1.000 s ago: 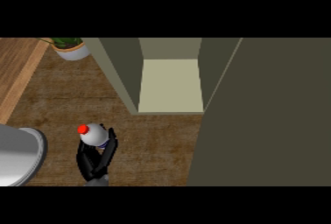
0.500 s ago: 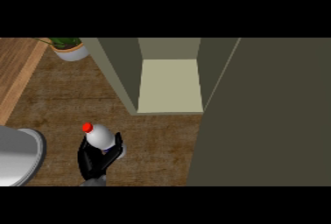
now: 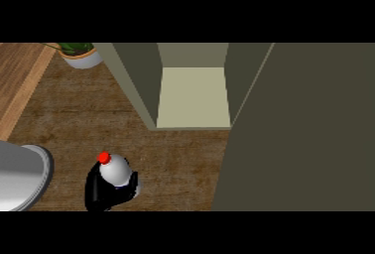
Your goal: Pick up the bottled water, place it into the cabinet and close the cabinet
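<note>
Head view, steep look down on the counter [image 3: 168, 163], brown wood-grain top.

Bottle [image 3: 115, 169]: white body, red cap, at about 7 o'clock in the view. Cap tilts toward 11 o'clock. Lower body hidden.

One robot hand [image 3: 102, 191], black, curled round the bottle from below and both sides; dark fingers [image 3: 132, 184] show at the bottle's 4 o'clock edge. Holding the bottle. Whether this is the left or the right hand cannot be told: it comes in from the lower edge left of centre, forearm barely seen. The other hand does not show.

Whether the bottle's base touches the counter cannot be told.

Cabinet [image 3: 192, 96]: at 12 o'clock from centre, open, pale inner floor lit, olive side walls. Its door [image 3: 304, 129] fills the view from 1 to 5 o'clock, a broad dark olive panel swung out over the counter. Bottle lies well apart from the cabinet opening, at 7 o'clock from it.

Plant [image 3: 79, 53]: green leaves in a white pot, at 11 o'clock, near the cabinet's left wall.

Grey rounded thing [image 3: 22, 176] at 8 o'clock, cut by the left edge, just beside the hand; identity unclear.

Lighter wood strip [image 3: 21, 84] along the left edge at 10 o'clock.
</note>
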Available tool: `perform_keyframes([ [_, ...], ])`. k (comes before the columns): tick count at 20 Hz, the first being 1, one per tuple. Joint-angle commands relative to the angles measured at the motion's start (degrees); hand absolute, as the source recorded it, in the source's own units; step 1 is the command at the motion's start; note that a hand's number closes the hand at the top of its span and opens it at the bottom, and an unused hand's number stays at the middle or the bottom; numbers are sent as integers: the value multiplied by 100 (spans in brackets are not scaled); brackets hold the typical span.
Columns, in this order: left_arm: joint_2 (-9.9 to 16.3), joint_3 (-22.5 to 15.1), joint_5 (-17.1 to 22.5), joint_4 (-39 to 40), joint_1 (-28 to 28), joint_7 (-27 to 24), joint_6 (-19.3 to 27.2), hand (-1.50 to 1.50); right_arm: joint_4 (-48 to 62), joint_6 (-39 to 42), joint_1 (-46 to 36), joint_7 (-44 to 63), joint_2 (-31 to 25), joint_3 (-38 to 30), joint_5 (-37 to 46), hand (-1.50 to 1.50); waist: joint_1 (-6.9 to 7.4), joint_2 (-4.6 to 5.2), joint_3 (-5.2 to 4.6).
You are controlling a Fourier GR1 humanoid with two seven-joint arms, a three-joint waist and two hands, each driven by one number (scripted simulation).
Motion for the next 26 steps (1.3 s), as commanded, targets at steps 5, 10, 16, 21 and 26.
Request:
perform_keyframes([
  [5, 364, -97, -182, -888, 384, 579, -303, 150, -648, -119, 60, 445, 91, 396, 850, -150, 30, 0, -1],
  [10, 90, -283, -145, -2000, 251, 1527, 401, 150, -743, -167, 254, 386, -137, 556, 940, -150, 5, -10, 0],
  [16, -182, -455, -576, -2485, 94, 1830, 920, 150, -615, -117, 7, 495, -66, 270, 749, -150, 14, 7, -1],
  [21, -149, -672, -895, -3461, 106, 2471, 1541, 150, -661, -119, 148, 190, -251, -4, 380, -150, 25, 1, 5],
  [26, -463, -541, -1155, -3199, -669, 2946, 1946, 150, -730, -144, 238, 212, -257, 319, 530, -150, -21, 6, 2],
])
